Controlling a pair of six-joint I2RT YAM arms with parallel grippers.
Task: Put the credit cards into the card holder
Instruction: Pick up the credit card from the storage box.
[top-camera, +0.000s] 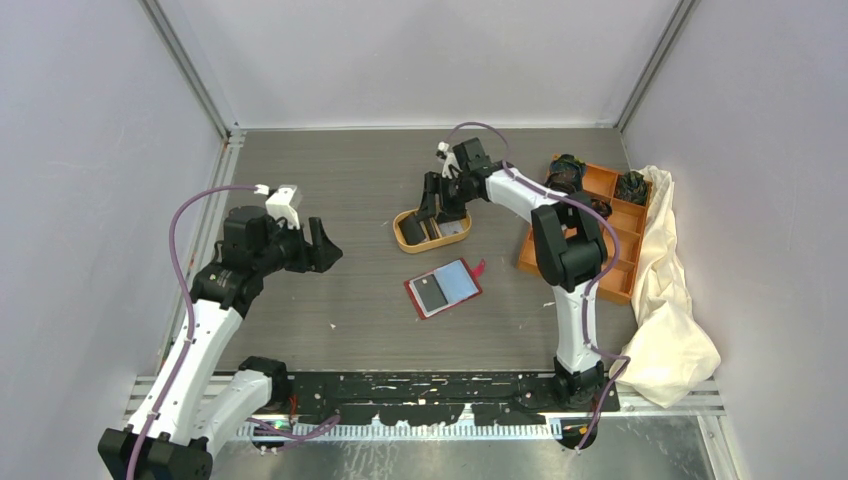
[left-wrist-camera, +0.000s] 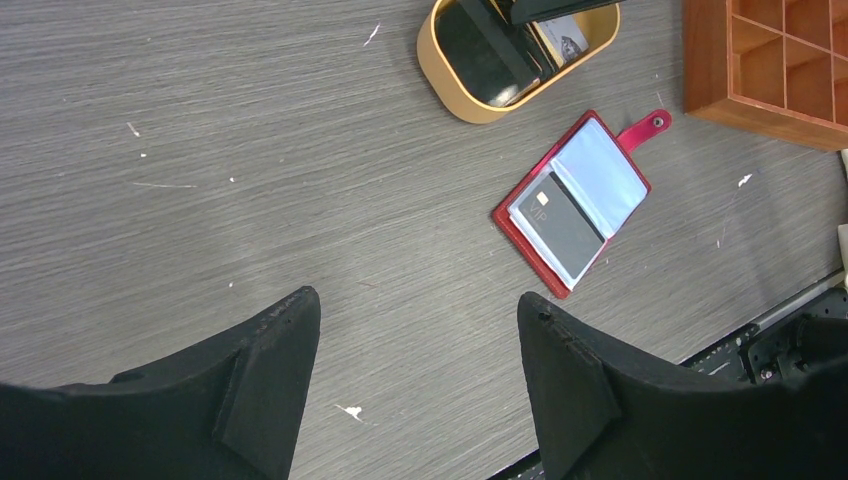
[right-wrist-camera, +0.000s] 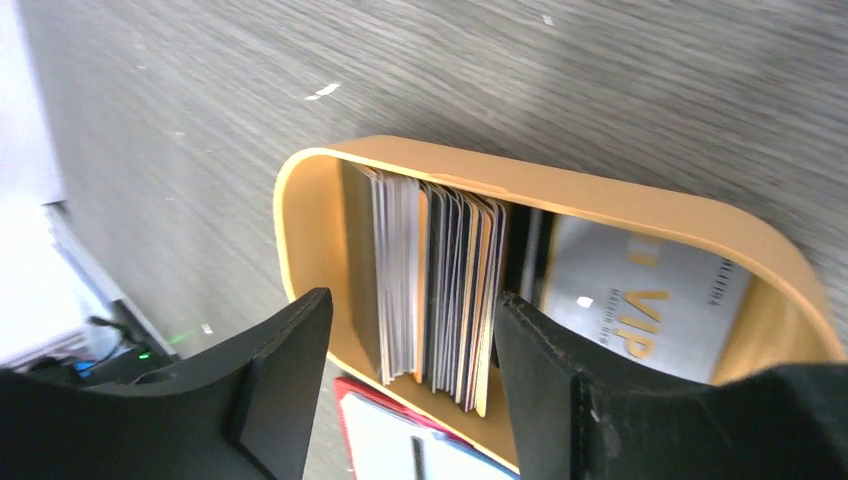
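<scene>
The right gripper (right-wrist-camera: 412, 300) hangs in the orange oval tray (right-wrist-camera: 287, 230), its jaws parted either side of an upright stack of credit cards (right-wrist-camera: 440, 290), not clamped on it. The left gripper (left-wrist-camera: 418, 300) is spread wide and empty above the table (left-wrist-camera: 250, 150). The red card holder (left-wrist-camera: 575, 205) lies open near the tray, with a black card (left-wrist-camera: 557, 222) in one sleeve.

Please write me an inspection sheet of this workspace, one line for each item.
Surface: grey wood-grain table, small white specks.
Job's things: red card holder lies open, one black card in it; credit cards stand on edge in the orange oval tray, a whitish card beside them.
Clutter: orange compartment box with dark bands; cream cloth at right.
Grippers: left gripper open over bare table; right gripper open, astride the standing cards.
Cables: purple cable along each arm.
Surroundings: plain walls, metal frame.
</scene>
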